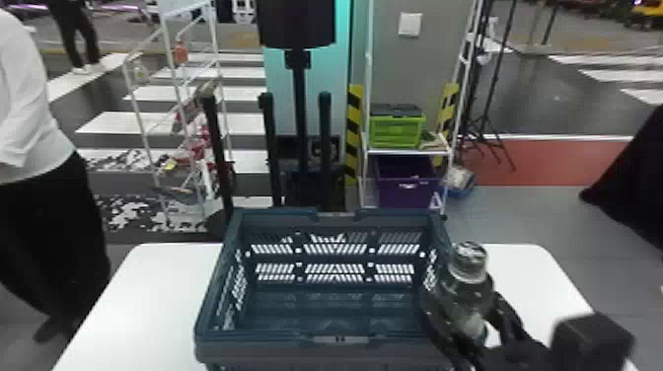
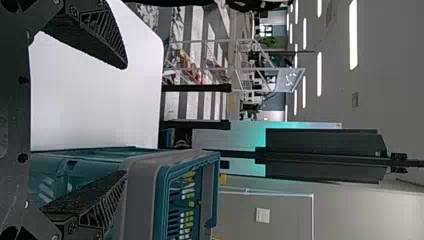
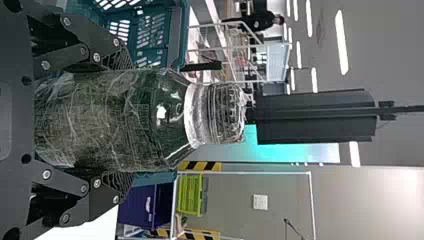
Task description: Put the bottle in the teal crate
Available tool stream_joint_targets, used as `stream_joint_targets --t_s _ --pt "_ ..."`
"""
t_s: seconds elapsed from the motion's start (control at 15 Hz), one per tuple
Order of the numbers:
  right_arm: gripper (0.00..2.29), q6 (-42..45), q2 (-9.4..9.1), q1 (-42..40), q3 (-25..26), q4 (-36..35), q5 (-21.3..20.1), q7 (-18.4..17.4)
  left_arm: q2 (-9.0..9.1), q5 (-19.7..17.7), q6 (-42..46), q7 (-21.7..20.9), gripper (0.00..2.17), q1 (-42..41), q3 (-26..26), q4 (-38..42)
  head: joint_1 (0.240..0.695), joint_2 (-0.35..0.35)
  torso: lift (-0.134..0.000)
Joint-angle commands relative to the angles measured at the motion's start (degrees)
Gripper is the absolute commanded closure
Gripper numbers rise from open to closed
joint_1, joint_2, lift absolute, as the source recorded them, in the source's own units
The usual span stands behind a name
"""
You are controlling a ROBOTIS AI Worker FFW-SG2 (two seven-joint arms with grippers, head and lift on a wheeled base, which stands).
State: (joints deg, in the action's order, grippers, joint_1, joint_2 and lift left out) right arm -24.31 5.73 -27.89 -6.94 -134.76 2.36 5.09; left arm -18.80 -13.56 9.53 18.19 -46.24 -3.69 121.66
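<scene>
Your right gripper (image 1: 463, 307) has its jaws closed around the bottle (image 1: 464, 286), one dark finger on either side of the body. The bottle is see-through, upright or nearly so, with its capped top pointing up and its neck clear above the fingers. In the head view it overlaps the right wall of the teal crate (image 1: 389, 349) — you can't tell from here whether it is just beside that wall or partly over the rim, but you can see it isn't down inside. The crate sits on the white table (image 1: 133, 296), open at the top, with slotted walls and a long side facing you. Your left gripper (image 2: 124, 120) holds nothing; its jaws stand wide apart, and beyond them you see the tabletop and the left part of the crate. Past the far edge of the table, a black panel (image 1: 297, 22) stands on a dark pole. To the right of it you have a white shelf unit (image 1: 404, 152) with a lime-green box (image 1: 397, 130) above a purple bin (image 1: 404, 190), and to the left a white wire rack (image 1: 140, 113) with small items on it — all well apart from the crate.
</scene>
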Motion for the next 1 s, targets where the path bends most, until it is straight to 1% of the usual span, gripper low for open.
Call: stream_joint_targets --t_s 0.0,0.2,0.33,0.47,0.53,0.67,0.8,0.93 --pt "1.72 -11.34 0.07 8.02 -3.08 0.99 -0.52 -0.61 -0.10 -0.07 0.00 0.00 0.13 -0.26 0.17 -0.02 0.499 0.000 0.000" --pt "1.72 -24.35 0.07 18.39 -7.39 3.98 -0.26 -1.93 -0.18 -0.07 0.00 -0.09 0.13 -0.52 0.26 0.07 0.499 0.000 0.000" --pt "1.72 -30.68 -0.02 24.37 -10.20 6.70 0.10 -3.25 -0.18 -0.07 0.18 -0.09 0.13 -0.61 0.26 -0.11 0.499 0.000 0.000" --pt "1.72 -39.11 -0.63 30.96 -12.75 10.66 0.62 -3.42 -0.27 -0.07 0.18 -0.09 0.13 -0.61 0.26 -0.11 0.499 0.000 0.000" --pt "1.72 -41.75 -1.16 33.95 -13.98 13.21 0.80 -3.51 -0.27 -0.07 0.18 -0.09 0.13 -0.61 0.26 -0.11 0.499 0.000 0.000" --pt "1.72 -44.91 -3.01 38.61 -14.16 18.39 1.59 -3.51 -0.27 -0.07 0.53 -0.09 0.13 -0.70 0.26 -0.11 0.499 0.000 0.000" --pt "1.72 -45.27 -4.41 42.65 -14.51 24.02 3.35 -3.51 -0.36 -0.15 0.70 -0.17 0.13 -0.87 0.44 -0.11 0.499 0.000 0.000" --pt "1.72 -46.32 -5.47 45.99 -15.03 29.03 4.05 -3.51 -0.27 -0.15 0.70 -0.17 0.13 -1.05 0.88 -0.02 0.499 0.000 0.000"
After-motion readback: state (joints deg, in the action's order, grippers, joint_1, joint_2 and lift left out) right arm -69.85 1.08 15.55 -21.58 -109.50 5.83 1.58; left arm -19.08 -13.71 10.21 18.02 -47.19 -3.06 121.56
